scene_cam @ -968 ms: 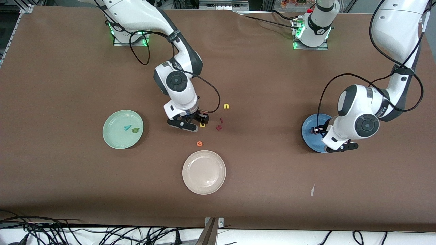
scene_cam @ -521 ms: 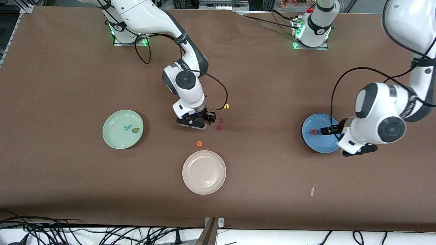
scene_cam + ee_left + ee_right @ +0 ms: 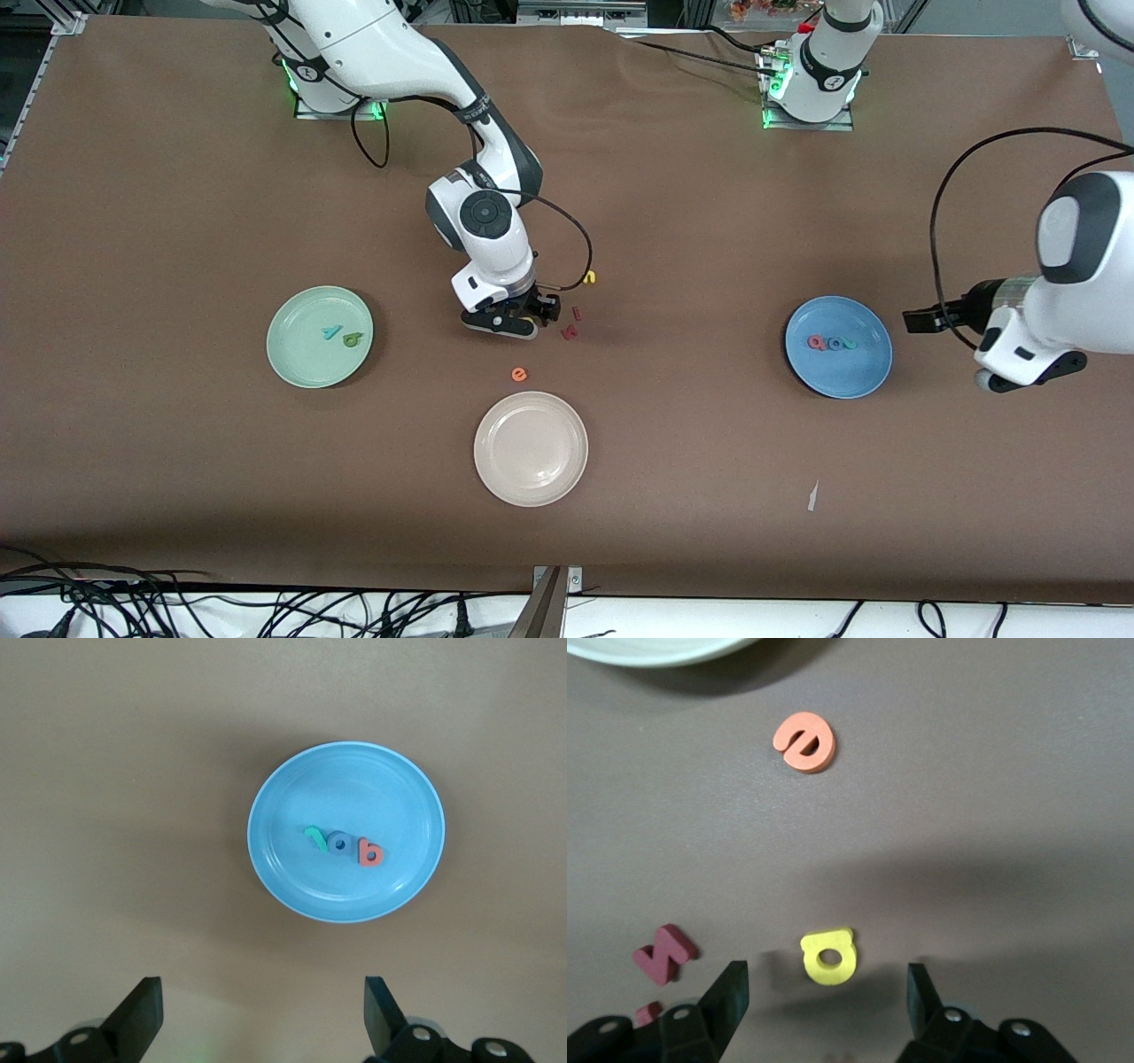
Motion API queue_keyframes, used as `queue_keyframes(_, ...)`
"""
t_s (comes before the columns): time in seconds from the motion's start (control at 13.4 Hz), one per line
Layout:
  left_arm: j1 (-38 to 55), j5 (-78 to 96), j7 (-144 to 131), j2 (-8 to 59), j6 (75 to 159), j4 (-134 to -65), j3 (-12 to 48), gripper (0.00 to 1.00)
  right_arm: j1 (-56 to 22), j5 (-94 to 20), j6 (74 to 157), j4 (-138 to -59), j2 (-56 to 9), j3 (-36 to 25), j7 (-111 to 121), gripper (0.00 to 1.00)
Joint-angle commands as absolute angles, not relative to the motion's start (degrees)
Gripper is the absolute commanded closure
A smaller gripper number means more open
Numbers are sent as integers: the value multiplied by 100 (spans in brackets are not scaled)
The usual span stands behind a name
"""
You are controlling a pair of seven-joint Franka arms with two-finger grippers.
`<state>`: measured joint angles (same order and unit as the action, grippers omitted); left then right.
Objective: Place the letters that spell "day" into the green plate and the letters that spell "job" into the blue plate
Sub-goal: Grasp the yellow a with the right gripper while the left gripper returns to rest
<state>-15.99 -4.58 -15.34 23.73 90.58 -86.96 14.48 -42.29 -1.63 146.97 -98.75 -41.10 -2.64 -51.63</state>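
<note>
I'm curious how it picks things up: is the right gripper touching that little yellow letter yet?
Apart. The right wrist view shows the yellow a lying between the open right gripper, with bare table on each side.

The brown desk (image 3: 673,204) carries three plates: a green plate (image 3: 292,354) at nine o'clock, a cream plate (image 3: 531,448) at six, a blue plate (image 3: 864,377) at three (loose letters at centre: yellow a (image 3: 828,957), orange e (image 3: 519,374), dark red letters (image 3: 570,332)).

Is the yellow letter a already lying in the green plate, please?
No, the yellow a lies on the table between the right end effector's open fingers.
</note>
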Motion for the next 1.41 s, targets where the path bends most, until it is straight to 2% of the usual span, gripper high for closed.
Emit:
queue_keyframes(0.0,-1906,-290,-1029,2066,8746,-8719,1520,0,-4263,-35,14809,-9800,-4228,-299,-5159,24)
queue_keyframes(0.37,-1916,-124,-905,1198,8754,-8903,1415,0,-4263,-9,14810,-9800,-4236,-308,-5159,42)
queue_keyframes(0.52,-1610,394,-905,574,8754,-8974,1074,0,-4263,26,14810,-9800,-4254,-308,-5159,47)
queue_keyframes(0.74,-854,370,-958,-7,8737,-8965,607,0,-4254,35,14923,-9800,-4298,-316,-5150,55)
queue_keyframes(0.89,-835,360,-949,-70,8710,-8974,545,0,-4245,140,14933,-9800,-4315,-325,-5150,70)
queue_keyframes(1.04,-852,360,-827,-44,8762,-9341,536,0,-4236,149,14933,-9800,-4315,-316,-5142,80)
queue_keyframes(1.34,-861,360,-115,-44,8789,-9422,536,0,-4184,149,14732,-9800,-4158,-404,-4791,83)
